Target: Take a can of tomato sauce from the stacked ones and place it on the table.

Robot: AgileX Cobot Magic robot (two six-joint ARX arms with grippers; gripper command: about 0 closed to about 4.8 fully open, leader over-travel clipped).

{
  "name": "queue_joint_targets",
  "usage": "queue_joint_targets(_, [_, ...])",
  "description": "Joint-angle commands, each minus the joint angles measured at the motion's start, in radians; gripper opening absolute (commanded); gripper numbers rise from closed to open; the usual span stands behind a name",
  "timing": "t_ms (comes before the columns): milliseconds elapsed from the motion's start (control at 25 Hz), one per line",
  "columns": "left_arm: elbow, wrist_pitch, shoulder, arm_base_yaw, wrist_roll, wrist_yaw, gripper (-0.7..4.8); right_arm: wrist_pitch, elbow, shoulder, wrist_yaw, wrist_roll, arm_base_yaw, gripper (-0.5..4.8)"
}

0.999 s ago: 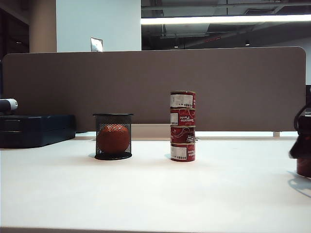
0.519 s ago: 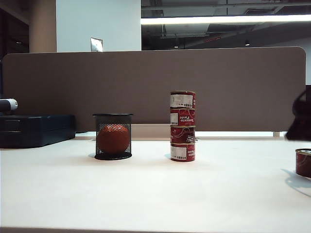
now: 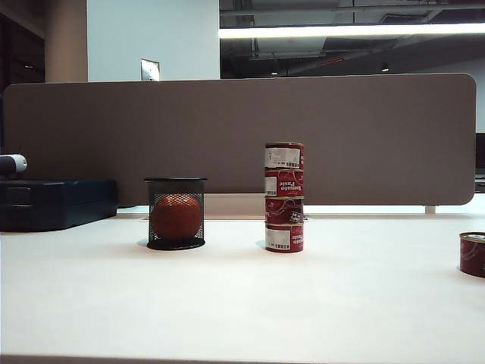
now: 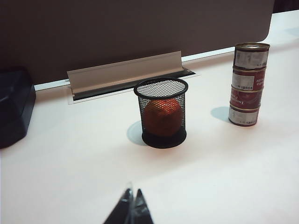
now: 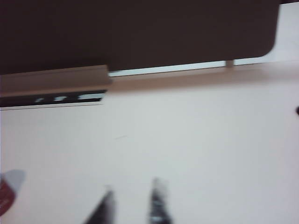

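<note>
Right fingers (image 5: pixel 158 200) apart from can (image 5: pixel 4 198)

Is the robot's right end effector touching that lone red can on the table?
Apart. In the right wrist view the right end effector hangs over bare table, with the can of tomato sauce off to one side, a clear gap between.

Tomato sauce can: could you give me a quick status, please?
Can standing alone on table. Left gripper shut, idle. Right gripper empty, apart from it. Nothing obstructing.

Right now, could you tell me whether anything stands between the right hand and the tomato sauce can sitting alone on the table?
Nothing visible does. The lone can stands on bare table, apart from the stack and mesh cup. The right hand hangs over bare table, holding nothing.
</note>
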Motion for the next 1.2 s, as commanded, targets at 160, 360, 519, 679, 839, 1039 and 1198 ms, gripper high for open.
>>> queue_joint_targets(160, [0.002,0.006,0.001,0.001,0.0,0.004,-0.05,-0.116,0.003,-0.186,-0.114,0.0,-0.016,-0.06])
queue_joint_targets(360, [0.002,0.006,0.001,0.001,0.0,0.005,-0.06,-0.377,0.003,-0.372,-0.108,-0.001,-0.011,-0.06])
queue_joint_targets(519, [0.002,0.006,0.001,0.001,0.0,0.005,-0.06,-0.483,0.003,-0.484,-0.09,-0.005,-0.012,-0.06])
queue_joint_targets(679, [0.002,0.006,0.001,0.001,0.0,0.005,-0.05,-0.581,0.003,-0.599,-0.053,-0.016,-0.012,-0.06])
queue_joint_targets(839, [0.002,0.006,0.001,0.001,0.0,0.004,-0.05,-0.7,-0.001,-0.764,0.001,-0.033,-0.012,-0.05])
queue_joint_targets(1039, [0.002,0.011,0.001,0.001,0.0,0.004,-0.05,-0.763,-0.004,-0.805,0.029,-0.035,-0.012,-0.06])
queue_joint_targets(1198, [0.002,0.014,0.001,0.001,0.0,0.003,-0.06,-0.77,-0.017,-0.805,0.103,-0.055,-0.011,-0.05])
